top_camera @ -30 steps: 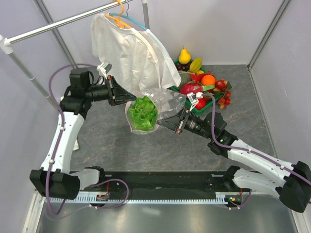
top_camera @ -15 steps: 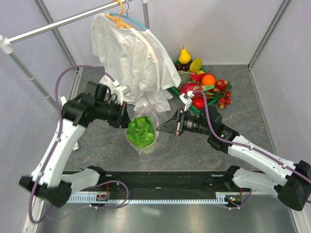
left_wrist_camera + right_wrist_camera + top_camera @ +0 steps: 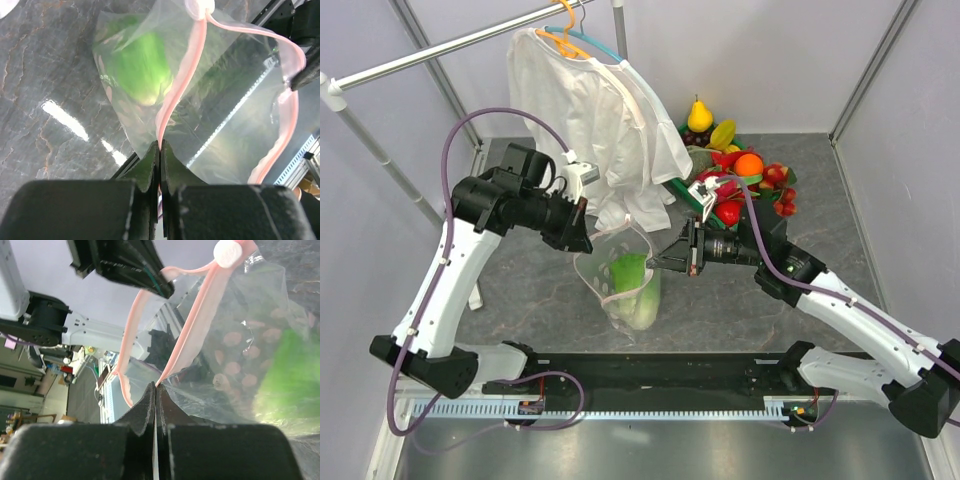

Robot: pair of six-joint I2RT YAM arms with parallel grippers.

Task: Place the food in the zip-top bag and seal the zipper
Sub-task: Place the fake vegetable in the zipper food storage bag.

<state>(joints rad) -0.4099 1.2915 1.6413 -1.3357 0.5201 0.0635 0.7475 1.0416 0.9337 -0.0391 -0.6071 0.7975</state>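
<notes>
The clear dotted zip-top bag (image 3: 603,268) hangs between both grippers above the table, its mouth open upward. A green lettuce (image 3: 638,285) lies low inside it, blurred in the left wrist view (image 3: 136,70). My left gripper (image 3: 583,240) (image 3: 160,145) is shut on the pink zipper (image 3: 176,87) at the mouth's left side. My right gripper (image 3: 658,266) (image 3: 155,385) is shut on the opposite zipper lip (image 3: 192,327). The zipper's white tab (image 3: 227,253) sits at the far end of the mouth. The rest of the food (image 3: 745,180) is piled at the back right.
A white shirt (image 3: 590,110) hangs on a hanger from a metal rail (image 3: 430,55) right behind the bag. A yellow pear (image 3: 699,115), an orange (image 3: 749,163) and strawberries (image 3: 782,200) are in the pile. Grey walls close in the table on three sides.
Both arms swung the bag from lying sideways to hanging mouth-up and brought it nearer. The lettuce slid down toward the bag's bottom. Both grippers kept their hold.
</notes>
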